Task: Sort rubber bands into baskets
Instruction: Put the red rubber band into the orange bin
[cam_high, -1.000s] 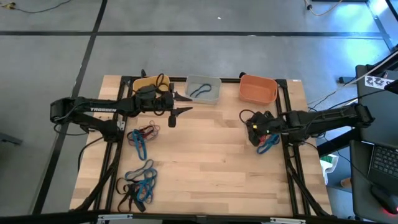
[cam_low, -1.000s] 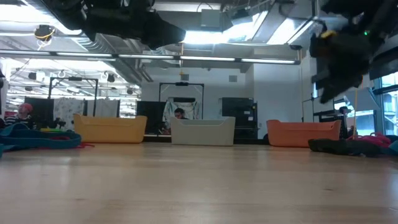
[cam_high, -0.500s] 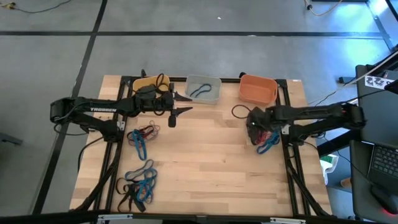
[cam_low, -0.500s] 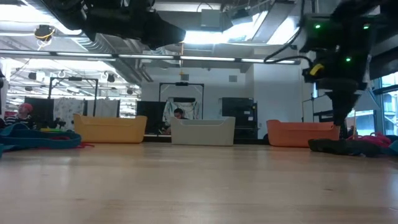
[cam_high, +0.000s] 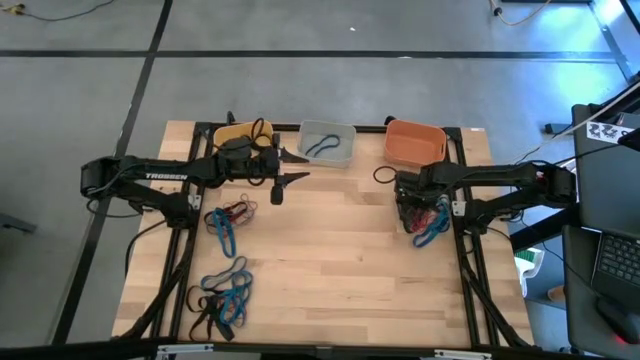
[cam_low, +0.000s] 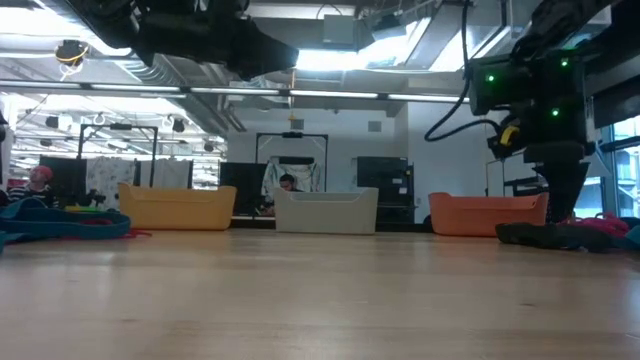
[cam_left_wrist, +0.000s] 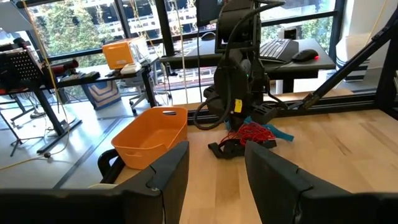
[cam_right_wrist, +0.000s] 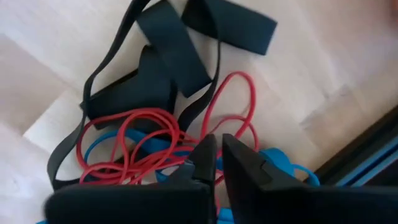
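Low view: bare wooden table (cam_low: 300, 300); workshop behind

I see three baskets in a row along the far edge of the bench (cam_high: 330, 260), all upright: the yellow basket (cam_high: 237, 135), the pale grey basket (cam_high: 327, 143) beside it holding one dark blue band (cam_high: 322, 147), and the orange basket (cam_high: 414, 143) on the grey one's other side. Near the orange basket lies a tangle of black, red and blue rubber bands (cam_right_wrist: 155, 124). Near the yellow basket sits a red-and-blue cluster (cam_high: 228, 218), with a blue-and-black heap (cam_high: 224, 295) farther out.
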